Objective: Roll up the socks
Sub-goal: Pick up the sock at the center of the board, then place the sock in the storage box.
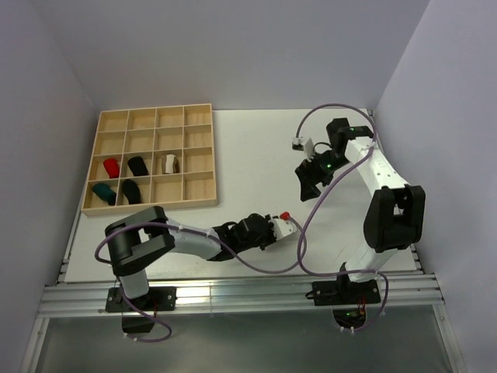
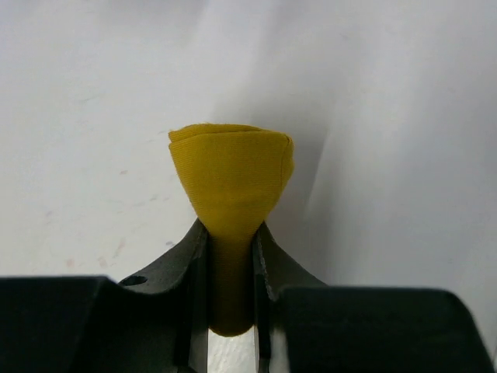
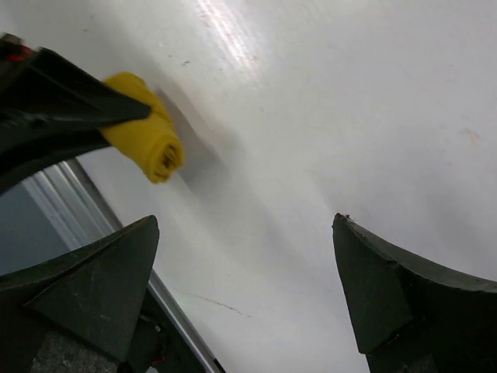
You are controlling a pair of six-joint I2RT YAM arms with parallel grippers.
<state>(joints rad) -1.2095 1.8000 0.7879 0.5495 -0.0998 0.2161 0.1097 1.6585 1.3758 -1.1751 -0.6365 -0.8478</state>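
Note:
A mustard yellow sock (image 2: pixel 233 171), rolled into a stubby roll, is pinched between the jaws of my left gripper (image 2: pixel 231 233), just above the white table. The right wrist view shows the same roll (image 3: pixel 147 140) end-on, sticking out past a black left finger (image 3: pixel 70 101). In the top view the roll is hidden under my left arm (image 1: pixel 260 231), near the table's front middle. My right gripper (image 1: pixel 308 180) is open and empty, held above the table to the right of centre, jaws wide apart (image 3: pixel 245 220).
A wooden compartment tray (image 1: pixel 211 155) stands at the back left. It holds a red roll (image 1: pixel 111 167), a black one (image 1: pixel 137 165), a white and brown one (image 1: pixel 170 163), a teal one (image 1: pixel 103 193) and another black one (image 1: pixel 130 190). The metal front rail (image 3: pixel 54 194) is close to the yellow sock.

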